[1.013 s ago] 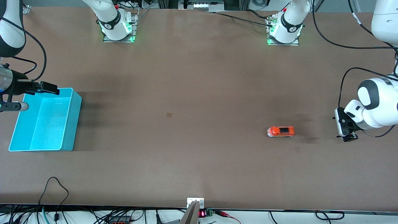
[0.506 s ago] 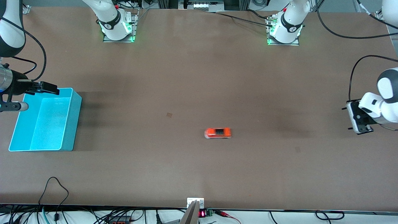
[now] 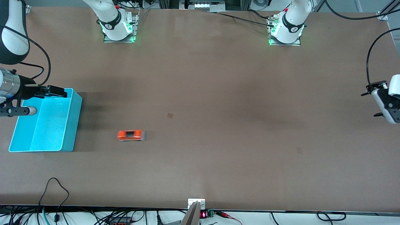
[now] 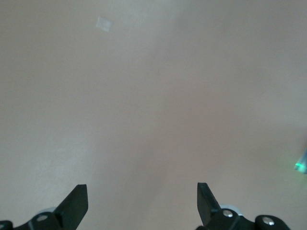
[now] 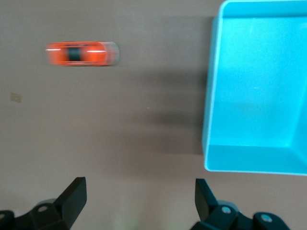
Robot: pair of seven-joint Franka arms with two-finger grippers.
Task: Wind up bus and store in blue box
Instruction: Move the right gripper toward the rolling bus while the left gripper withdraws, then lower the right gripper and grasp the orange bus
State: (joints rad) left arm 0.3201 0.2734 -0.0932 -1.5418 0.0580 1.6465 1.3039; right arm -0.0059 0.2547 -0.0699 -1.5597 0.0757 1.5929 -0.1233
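Note:
The orange bus (image 3: 131, 135) stands on the table, blurred, a short way from the blue box (image 3: 71, 125), toward the left arm's end. It also shows in the right wrist view (image 5: 81, 53), apart from the box (image 5: 254, 158). The box holds nothing. My right gripper (image 3: 40, 100) is open and empty over the box's farther corner; its jaws (image 5: 140, 191) stand wide apart. My left gripper (image 3: 372, 103) is open and empty, up over the table's edge at the left arm's end, with only bare table under its jaws (image 4: 142, 196).
Two small marks lie on the brown table, one mid-table (image 3: 170, 115), one toward the left arm's end (image 3: 299, 150). Cables and a small display (image 3: 203, 214) run along the table's near edge. Both arm bases stand along the farthest edge.
The bus has rolled fast across the table from the left arm's end toward the blue box. My left gripper has drawn back toward the table's edge. My right gripper has shifted slightly.

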